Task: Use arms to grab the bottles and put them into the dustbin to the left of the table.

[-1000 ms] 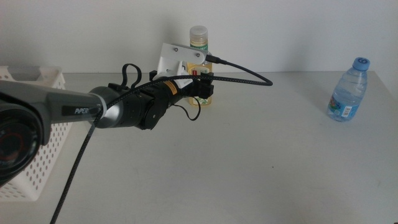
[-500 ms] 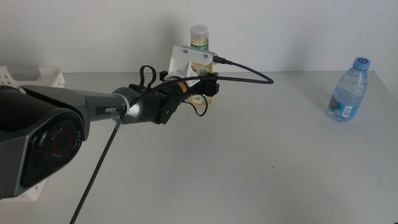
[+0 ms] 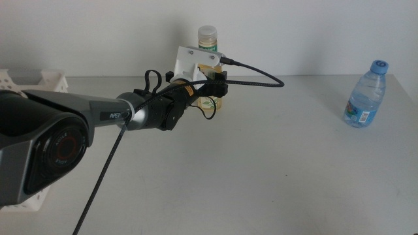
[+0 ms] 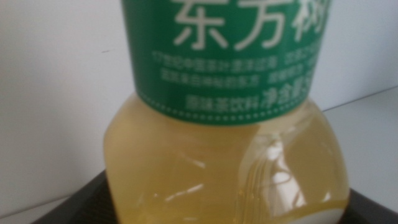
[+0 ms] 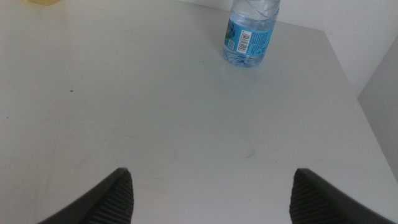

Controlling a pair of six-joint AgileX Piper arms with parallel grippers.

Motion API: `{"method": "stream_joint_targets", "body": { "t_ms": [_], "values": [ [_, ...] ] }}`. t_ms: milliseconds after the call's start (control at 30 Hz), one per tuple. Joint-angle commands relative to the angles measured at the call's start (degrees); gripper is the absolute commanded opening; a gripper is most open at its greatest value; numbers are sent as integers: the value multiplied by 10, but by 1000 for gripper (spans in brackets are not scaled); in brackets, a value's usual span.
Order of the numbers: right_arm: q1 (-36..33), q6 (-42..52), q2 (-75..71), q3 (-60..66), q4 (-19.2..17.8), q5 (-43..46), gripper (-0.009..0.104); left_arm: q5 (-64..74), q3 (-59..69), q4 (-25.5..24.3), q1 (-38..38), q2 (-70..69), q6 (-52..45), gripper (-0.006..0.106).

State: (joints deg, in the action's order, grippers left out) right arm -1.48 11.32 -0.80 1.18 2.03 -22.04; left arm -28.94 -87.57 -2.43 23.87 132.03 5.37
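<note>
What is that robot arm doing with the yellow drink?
The left gripper has reached across the table to the yellow tea bottle at the back, by the wall. Its wrist camera sees the bottle very close up, sitting between its dark jaws, though a firm grip cannot be confirmed. The bottle stands upright. The right gripper waits with its jaws open above the table, and the water bottle stands alone on the right. The white dustbin sits at the left edge.

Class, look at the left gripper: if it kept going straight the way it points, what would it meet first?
The tea bottle, most likely: it fills the left wrist view, right in front of the left gripper. Actual contact can't be confirmed.
</note>
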Motion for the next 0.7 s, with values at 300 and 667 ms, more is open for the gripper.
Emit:
{"method": "stream_joint_targets", "body": {
  "t_ms": [300,667],
  "values": [
    [3,4,-12,-2,-5,36,64,-7,-29,-18,-6,-63,8,3],
    [3,4,-12,-2,-5,36,64,322,-29,-35,-7,-257,7,-2]
  ]
}}
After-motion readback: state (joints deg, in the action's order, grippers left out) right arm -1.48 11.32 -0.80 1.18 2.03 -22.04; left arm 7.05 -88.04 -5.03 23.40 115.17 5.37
